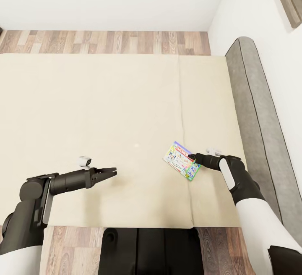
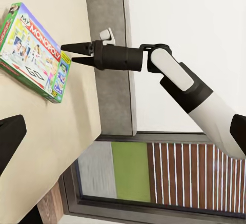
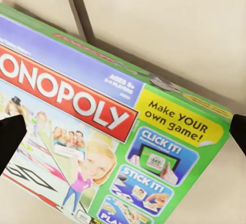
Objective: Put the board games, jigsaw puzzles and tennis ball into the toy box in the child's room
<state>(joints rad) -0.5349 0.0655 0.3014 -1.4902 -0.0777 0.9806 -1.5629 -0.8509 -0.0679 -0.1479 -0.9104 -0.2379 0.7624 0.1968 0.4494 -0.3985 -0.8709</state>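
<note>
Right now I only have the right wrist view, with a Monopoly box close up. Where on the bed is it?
Observer: In the head view the Monopoly box lies flat on the bed, across the seam between the two mattress pads, on the side nearer the grey headboard.
Operator: Is the right end effector on it?
Observer: Not clamped. The left wrist view shows the right end effector open, with its tips at the box's edge.
Operator: Is the left arm in the way?
Observer: No. The left end effector hovers over bare mattress, well apart from the box.
</note>
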